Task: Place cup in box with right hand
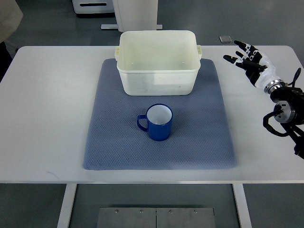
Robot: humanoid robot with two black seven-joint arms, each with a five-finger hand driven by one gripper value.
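Observation:
A blue cup [159,122] with a white inside stands upright on the blue-grey mat [109,142], its handle pointing left. Just behind it on the mat sits the cream plastic box [158,76], with nothing inside that I can see. My right hand [247,57] hovers over the table at the right, well apart from the cup and to the right of the box. Its fingers are spread and hold nothing. The right arm enters from the right edge.
The mat lies on a white table [47,109]. A small grey object [225,39] rests near the table's far edge. A person's light sleeve [8,21] shows at the top left corner. White equipment bases stand on the floor behind the table.

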